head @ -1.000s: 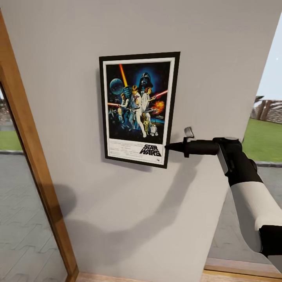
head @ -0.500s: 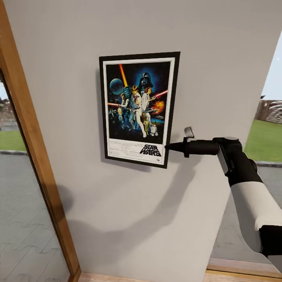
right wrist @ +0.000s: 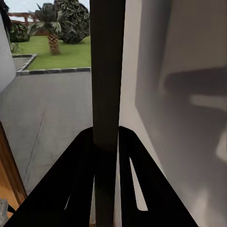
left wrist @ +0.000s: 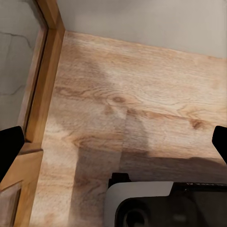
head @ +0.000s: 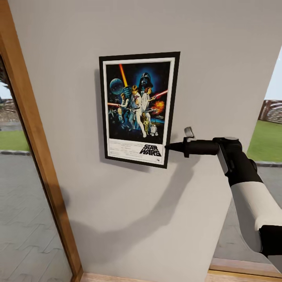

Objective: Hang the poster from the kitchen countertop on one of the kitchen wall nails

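The pale grey wall point(head: 219, 70) carries nothing here. The poster point(head: 138, 108) is held in the air in front of it, upright and tilted slightly, casting a thin shadow along its left edge and beneath its bottom edge. The right hand point(head: 170, 147) pinches the poster's lower right edge, its fingers closed on the black frame. Below, the wall meets a wooden floor point(left wrist: 142, 109) of light, knotted planks, bare apart from shadows and part of the robot's own base point(left wrist: 156, 203). A wooden door frame point(head: 33, 145) stands at the wall's left edge.
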Motion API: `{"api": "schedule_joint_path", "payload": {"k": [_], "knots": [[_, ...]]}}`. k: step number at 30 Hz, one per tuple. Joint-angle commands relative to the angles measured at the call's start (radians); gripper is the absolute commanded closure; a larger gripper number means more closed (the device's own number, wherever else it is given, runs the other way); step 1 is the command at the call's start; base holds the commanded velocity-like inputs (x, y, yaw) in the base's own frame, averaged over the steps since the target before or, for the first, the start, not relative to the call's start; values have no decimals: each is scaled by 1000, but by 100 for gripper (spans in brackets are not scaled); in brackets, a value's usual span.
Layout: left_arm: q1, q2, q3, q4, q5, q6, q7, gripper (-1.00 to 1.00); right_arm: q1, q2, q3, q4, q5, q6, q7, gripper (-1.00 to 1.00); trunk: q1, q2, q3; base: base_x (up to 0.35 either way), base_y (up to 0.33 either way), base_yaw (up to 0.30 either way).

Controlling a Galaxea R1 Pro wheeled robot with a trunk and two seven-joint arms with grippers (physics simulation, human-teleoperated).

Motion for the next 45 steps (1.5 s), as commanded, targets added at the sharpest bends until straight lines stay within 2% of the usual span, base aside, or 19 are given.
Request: {"api": "schedule_joint_path", "payload": {"k": [1, 36, 40, 45], "knots": [[0, 0, 3, -1, 2, 0, -6, -100, 0, 0, 0, 0, -2, 14, 5, 100, 0, -1, 0, 0, 4, 0], [0, 0, 3, -1, 2, 0, -5, -100, 0, 0, 0, 5, -2, 14, 3, 100, 0, -1, 0, 0, 19, 0], [0, 0, 40, -1, 2, 0, -8, -100, 0, 0, 0, 6, -2, 14, 3, 100, 0, -1, 0, 89, 0, 0], [0, 0, 43, -1, 2, 0, -8, -100, 0, 0, 0, 6, -2, 14, 3, 100, 0, -1, 0, 25, 0, 0]]}}
